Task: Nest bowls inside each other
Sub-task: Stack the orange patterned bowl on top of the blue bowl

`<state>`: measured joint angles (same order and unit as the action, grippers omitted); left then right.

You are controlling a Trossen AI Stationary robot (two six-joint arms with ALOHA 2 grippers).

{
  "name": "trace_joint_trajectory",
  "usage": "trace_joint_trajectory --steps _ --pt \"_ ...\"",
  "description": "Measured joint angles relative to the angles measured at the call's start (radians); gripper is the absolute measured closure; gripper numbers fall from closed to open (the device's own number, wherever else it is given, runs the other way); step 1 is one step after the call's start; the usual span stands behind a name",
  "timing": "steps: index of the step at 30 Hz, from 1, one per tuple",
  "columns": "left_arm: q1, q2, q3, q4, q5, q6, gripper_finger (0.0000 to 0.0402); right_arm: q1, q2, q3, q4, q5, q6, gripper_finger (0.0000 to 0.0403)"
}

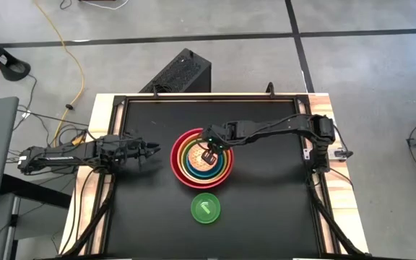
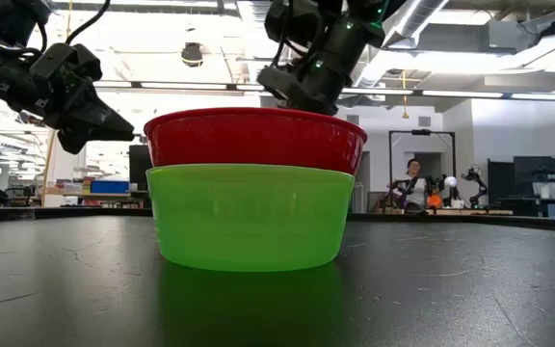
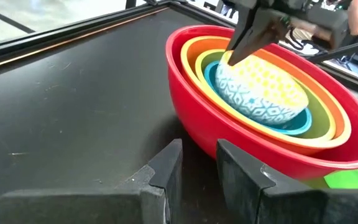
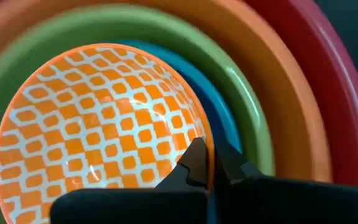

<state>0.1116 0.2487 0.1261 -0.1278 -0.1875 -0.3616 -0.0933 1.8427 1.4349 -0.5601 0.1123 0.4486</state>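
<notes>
right gripper point(image 4: 209, 167) pinched shut on the patterned bowl's point(image 4: 98, 130) rim, that bowl sitting tilted below it, innermost in the nested stack point(image 1: 183, 155); left gripper point(image 1: 152, 152) beside, slightly parted.

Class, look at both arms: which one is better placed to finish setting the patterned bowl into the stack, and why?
Right. The right gripper already has its jaws shut on the rim of the patterned bowl, over the nested stack in the red bowl. The left gripper waits beside the stack, holding nothing.
</notes>
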Motion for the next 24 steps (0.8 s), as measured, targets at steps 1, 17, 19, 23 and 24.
trace_joint_trajectory --steps 1,17,19,23,24 --pt "0.000 0.000 0.000 0.002 0.000 0.000 0.0315 0.000 0.006 0.000 -0.010 0.001 -0.001 0.0398" --pt "0.000 0.000 0.000 0.006 0.008 -0.002 0.0315 0.002 0.028 0.000 0.017 -0.002 0.032 0.0331" --pt "0.000 0.000 0.000 0.006 0.008 -0.002 0.0315 0.001 0.027 0.000 0.016 -0.005 0.041 0.0316" --pt "0.000 0.000 0.000 0.006 0.021 -0.002 0.0315 0.001 0.027 0.045 -0.067 -0.005 0.025 0.0289" --pt "0.000 0.000 0.000 0.006 0.026 -0.002 0.0315 0.001 0.027 0.063 -0.086 -0.005 0.025 0.0283"
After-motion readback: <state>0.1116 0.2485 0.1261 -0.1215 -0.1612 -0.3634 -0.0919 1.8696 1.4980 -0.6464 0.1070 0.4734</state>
